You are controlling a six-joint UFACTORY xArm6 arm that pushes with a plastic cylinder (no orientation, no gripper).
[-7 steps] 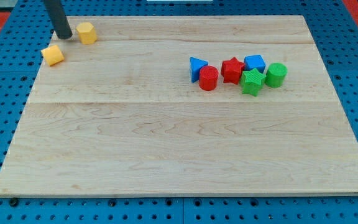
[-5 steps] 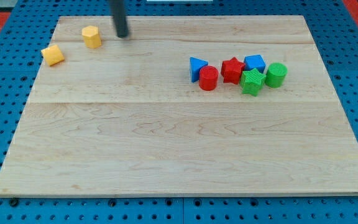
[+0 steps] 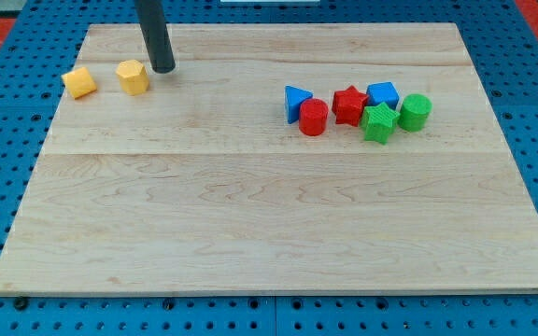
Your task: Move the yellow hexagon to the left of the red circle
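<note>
The yellow hexagon lies near the board's top left. My tip stands just to its right and a little above, very close to it. A second yellow block lies to the hexagon's left. The red circle sits right of centre, with the blue triangle touching its upper left.
A cluster sits right of the red circle: a red star, a blue block, a green star and a green cylinder. The wooden board lies on a blue pegboard.
My tip went from the hexagon's left round to its right. The hexagon has slid down and slightly left, toward the other yellow block.
</note>
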